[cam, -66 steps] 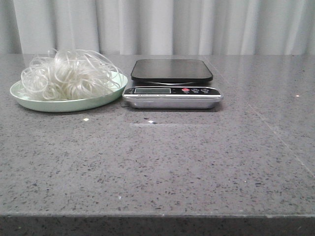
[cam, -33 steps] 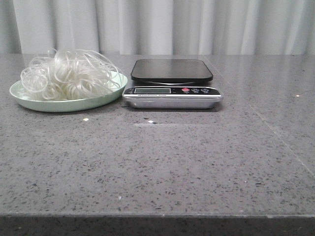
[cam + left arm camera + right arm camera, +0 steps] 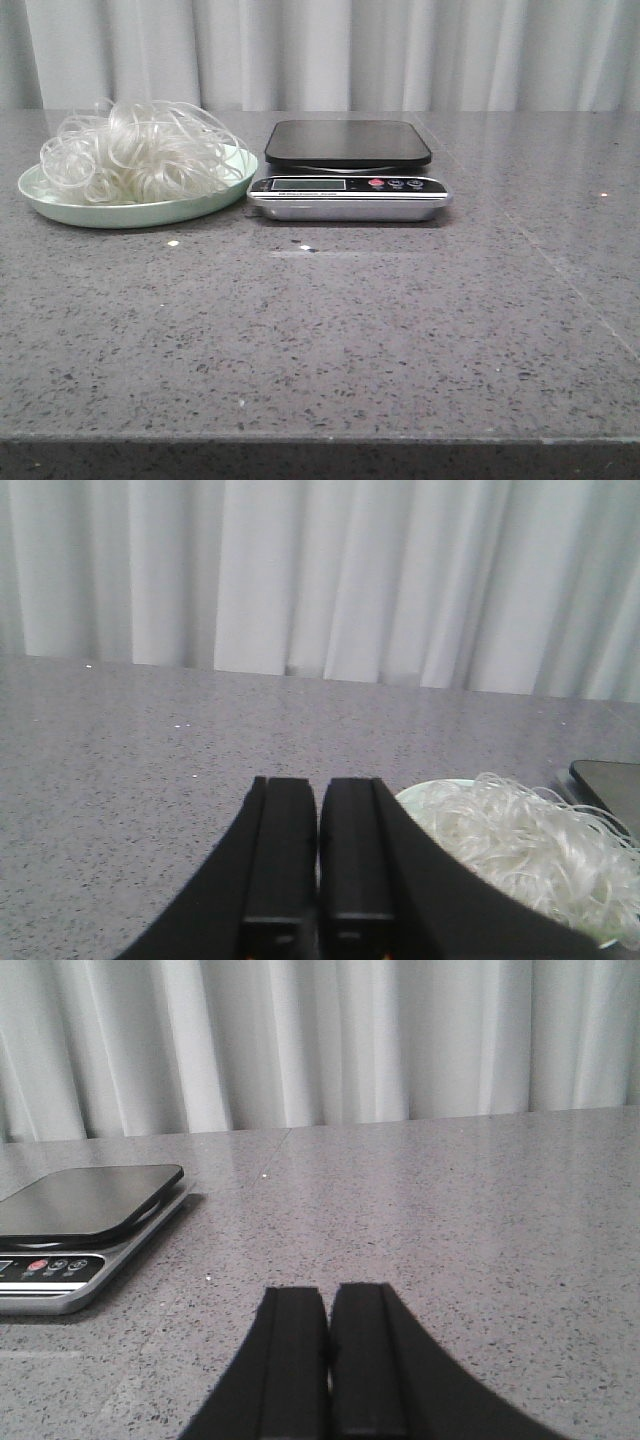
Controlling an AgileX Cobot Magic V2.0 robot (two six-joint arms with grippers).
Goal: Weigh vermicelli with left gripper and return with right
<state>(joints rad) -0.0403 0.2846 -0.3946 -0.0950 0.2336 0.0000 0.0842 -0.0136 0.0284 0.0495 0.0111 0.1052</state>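
Left gripper, fingers together, sits nearer the vermicelli, heaped on its plate just beside the scale; right gripper likewise closed.

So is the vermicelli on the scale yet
No, the vermicelli sits in the green plate left of the scale, whose black platform is bare.
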